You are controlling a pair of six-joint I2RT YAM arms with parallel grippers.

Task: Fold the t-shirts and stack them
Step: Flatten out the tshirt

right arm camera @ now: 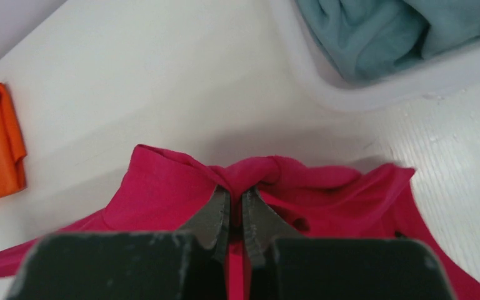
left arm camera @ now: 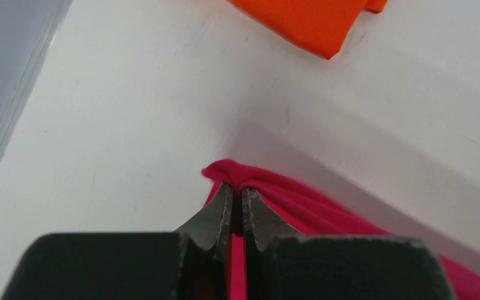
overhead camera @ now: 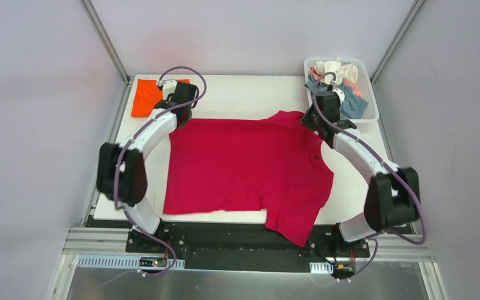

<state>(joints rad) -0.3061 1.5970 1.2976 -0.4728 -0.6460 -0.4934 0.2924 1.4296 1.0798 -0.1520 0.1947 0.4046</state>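
Note:
A crimson red t-shirt [overhead camera: 244, 169] lies spread across the white table, one sleeve hanging over the near edge. My left gripper [left arm camera: 237, 190] is shut on the red t-shirt [left arm camera: 300, 206] at its far left corner, a small fold of cloth bunched between the tips. At the far right corner, my right gripper [right arm camera: 236, 190] is shut on the red t-shirt [right arm camera: 162, 187] too, the cloth gathered into a twist at its tips. A folded bright orange t-shirt [overhead camera: 145, 97] rests at the table's far left corner.
A white plastic basket [overhead camera: 371, 106] at the far right corner holds grey-blue, cream and pale pink t-shirts [overhead camera: 344, 81]. The same basket's rim [right arm camera: 375, 94] lies just beyond my right gripper. Metal frame posts stand at both far corners.

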